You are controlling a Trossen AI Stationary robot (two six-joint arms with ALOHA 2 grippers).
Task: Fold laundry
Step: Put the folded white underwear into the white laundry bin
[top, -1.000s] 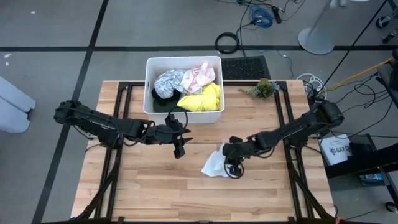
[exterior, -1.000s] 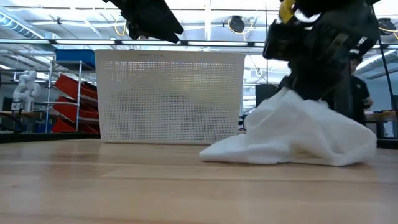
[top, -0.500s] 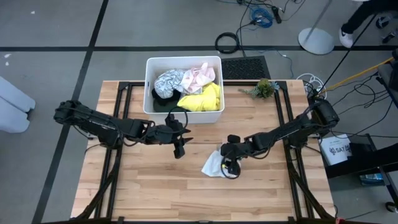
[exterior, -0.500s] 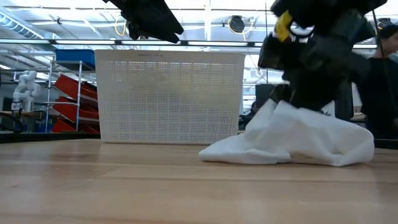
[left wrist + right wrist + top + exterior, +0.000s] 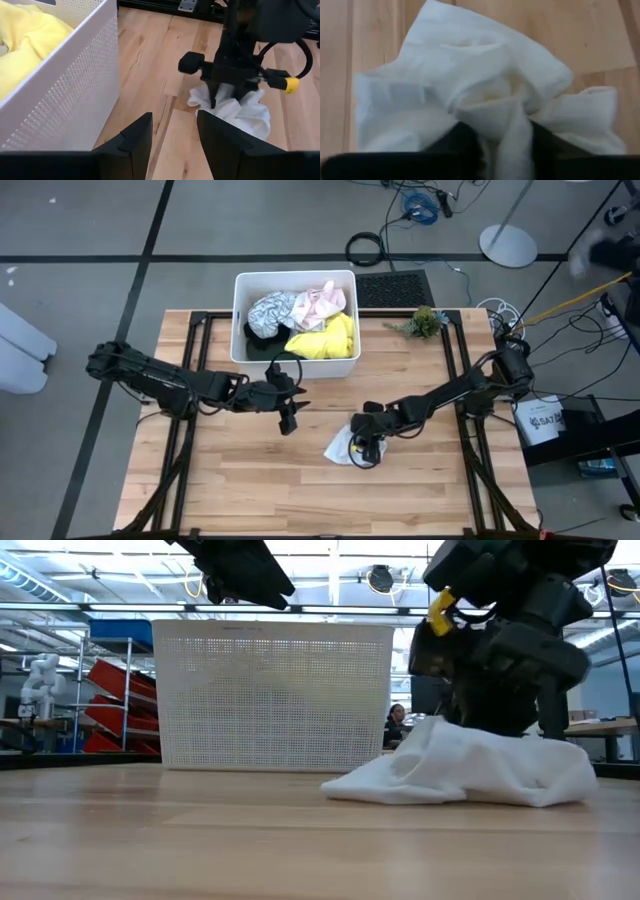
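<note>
A pale white cloth [image 5: 340, 446] lies crumpled on the wooden table in front of the white bin [image 5: 240, 320]; it also shows in the low view [image 5: 470, 770] and the left wrist view [image 5: 250, 115]. My right gripper [image 5: 364, 448] points down into the cloth's right part and is closing on it. My left gripper [image 5: 289, 420] hangs open and empty above the table, left of the cloth, its fingers apart in the left wrist view [image 5: 175, 122]. In the bin lie a bright yellow garment [image 5: 325, 338], a white one with grey pattern [image 5: 268, 310], a pinkish-white one [image 5: 320, 304] and a dark one [image 5: 262, 340]. My right gripper is closing on a bunched fold of the cloth [image 5: 512, 125] between its two fingers [image 5: 465, 142]; how many layers I cannot tell. The fingers come from above, pointing down. The cloth rests slack on the table around the fingers, its left edge [image 5: 345, 788] spread on the wood.
The bin stands at the table's far side, its perforated wall [image 5: 270, 695] behind the cloth. A small green plant [image 5: 425, 320] lies at the far right. Black frame rails [image 5: 190, 380] run along both sides. A person [image 5: 397, 725] shows far behind the table.
My right gripper has gone down onto the cloth. The cloth heap has sunk lower and flatter under it; its left edge has stayed where it was on the table.
</note>
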